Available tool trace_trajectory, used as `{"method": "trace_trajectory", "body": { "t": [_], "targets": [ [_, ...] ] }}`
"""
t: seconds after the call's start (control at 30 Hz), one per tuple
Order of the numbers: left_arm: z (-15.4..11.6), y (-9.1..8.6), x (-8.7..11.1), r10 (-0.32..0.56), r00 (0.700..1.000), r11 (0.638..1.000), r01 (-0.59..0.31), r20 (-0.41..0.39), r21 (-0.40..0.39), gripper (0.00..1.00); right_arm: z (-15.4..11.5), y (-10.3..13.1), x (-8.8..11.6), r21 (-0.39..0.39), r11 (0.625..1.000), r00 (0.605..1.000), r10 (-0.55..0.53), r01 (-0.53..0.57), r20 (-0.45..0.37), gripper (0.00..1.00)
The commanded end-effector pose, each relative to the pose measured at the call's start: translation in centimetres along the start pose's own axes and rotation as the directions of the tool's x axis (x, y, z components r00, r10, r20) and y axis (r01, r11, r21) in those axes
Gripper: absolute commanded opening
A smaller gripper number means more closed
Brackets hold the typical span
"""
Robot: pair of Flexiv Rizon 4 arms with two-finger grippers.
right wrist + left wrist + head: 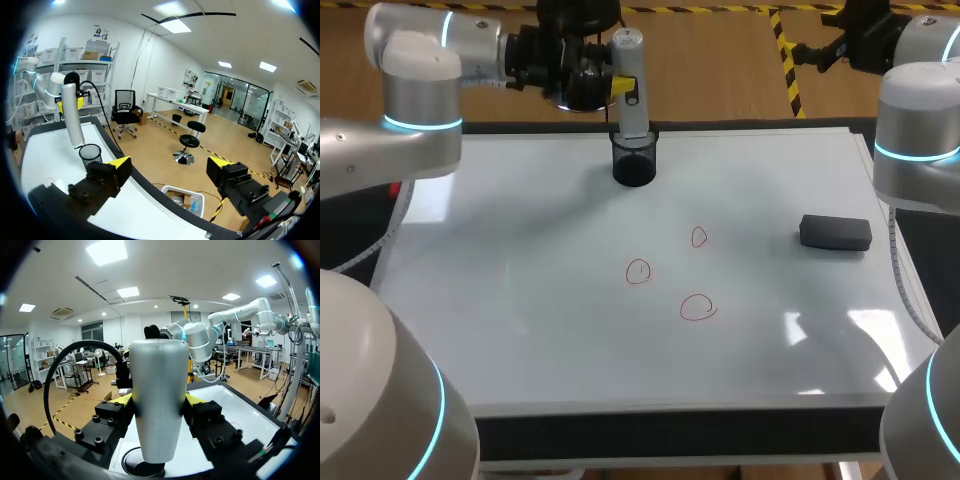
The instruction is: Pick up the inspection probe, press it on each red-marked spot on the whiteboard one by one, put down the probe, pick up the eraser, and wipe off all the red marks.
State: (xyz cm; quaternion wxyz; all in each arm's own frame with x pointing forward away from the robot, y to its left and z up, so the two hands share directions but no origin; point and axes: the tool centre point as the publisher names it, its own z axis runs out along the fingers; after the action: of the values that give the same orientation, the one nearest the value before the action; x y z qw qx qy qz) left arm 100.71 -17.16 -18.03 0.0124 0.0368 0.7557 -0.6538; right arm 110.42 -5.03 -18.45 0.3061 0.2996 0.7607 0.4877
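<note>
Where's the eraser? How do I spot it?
Start at the big whiteboard covering the table, then look along its right side. The eraser lies there alone, right of the three red circles. It is the only dark, flat block; the black cup at the far edge is round and upright.

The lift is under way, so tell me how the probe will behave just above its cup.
The probe looks rigid and smooth, a rounded grey body, so it may slip in a light grip. Tall and narrow just above the small black cup, it could tip the cup if pulled sideways rather than straight up.
</note>
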Motion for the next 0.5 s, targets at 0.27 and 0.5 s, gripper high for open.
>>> {"method": "trace_trajectory", "body": {
  "t": [0.27,0.5],
  "targets": [
    [-0.52,-1.68,2.68,-0.010,1.000,1.000,0.010,0.027,-0.025,0.00,0.00,0.00,0.00,0.000,1.000,1.000,0.000,0.000,0.000,1.00],
    [-0.52,-1.68,2.68,-0.010,1.000,1.000,0.010,0.027,-0.025,0.00,0.00,0.00,0.00,0.000,1.000,1.000,0.000,0.000,0.000,1.00]
  ]
}}
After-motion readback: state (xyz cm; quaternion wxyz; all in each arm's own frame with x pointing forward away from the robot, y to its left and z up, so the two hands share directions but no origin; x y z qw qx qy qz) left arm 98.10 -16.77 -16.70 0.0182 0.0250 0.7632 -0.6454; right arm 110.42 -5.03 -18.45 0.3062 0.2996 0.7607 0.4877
